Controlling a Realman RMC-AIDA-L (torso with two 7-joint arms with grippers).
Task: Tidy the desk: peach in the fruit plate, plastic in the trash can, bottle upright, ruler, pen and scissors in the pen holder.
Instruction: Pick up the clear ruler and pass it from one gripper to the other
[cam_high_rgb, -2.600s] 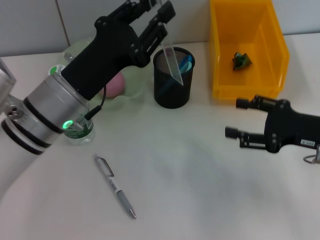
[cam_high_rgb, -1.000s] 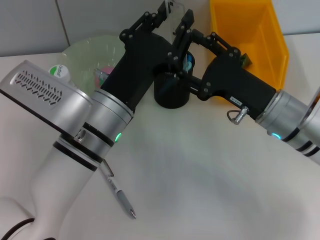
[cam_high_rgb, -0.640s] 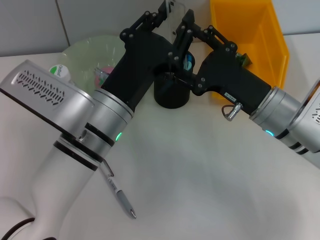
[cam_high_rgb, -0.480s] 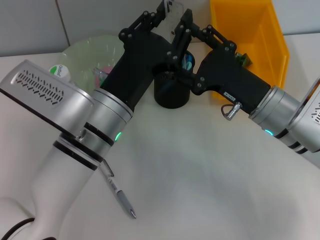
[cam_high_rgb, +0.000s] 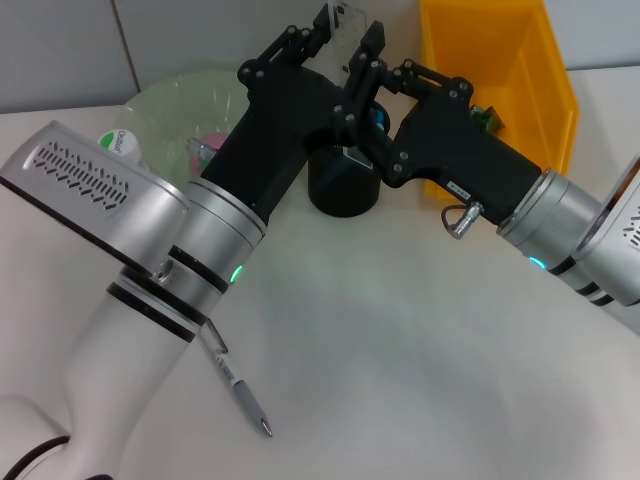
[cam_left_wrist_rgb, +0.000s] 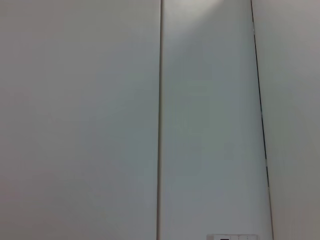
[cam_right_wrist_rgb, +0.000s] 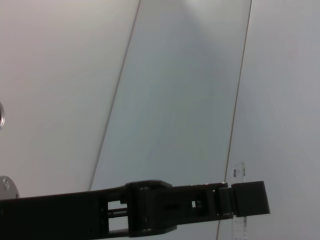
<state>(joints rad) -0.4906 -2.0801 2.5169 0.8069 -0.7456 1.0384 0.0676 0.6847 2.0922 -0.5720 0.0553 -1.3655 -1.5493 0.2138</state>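
**A:** Two grippers are meeting above the black mesh pen holder (cam_high_rgb: 340, 192) at the far centre of the desk. What is each one doing, going left to right?

**B:** The left gripper (cam_high_rgb: 322, 24) is reaching in from the near left and is pinching the clear ruler (cam_high_rgb: 350, 22), whose top end is poking up above the holder. The right wrist view is showing one dark finger (cam_right_wrist_rgb: 245, 198) pressed flat against that ruler (cam_right_wrist_rgb: 239, 200). The right gripper (cam_high_rgb: 372, 52) is crowding in from the right at the same strip; its fingers are parted.

**A:** How is the ruler likely to handle?

**B:** It is looking light, thin, stiff along its length and slick, so it may be sliding in a loose pinch. The flat faces near the upper end seem the best place to grip, leaving the lower end free to drop into the holder.

**A:** And the rest?

**B:** To the left, the peach (cam_high_rgb: 208, 147) is sitting in the pale green fruit plate (cam_high_rgb: 170, 105), beside the bottle (cam_high_rgb: 118, 142). The pen (cam_high_rgb: 236, 388) is lying on the near desk, waiting. On the far right, the plastic (cam_high_rgb: 487, 118) is resting in the yellow trash can (cam_high_rgb: 520, 60).
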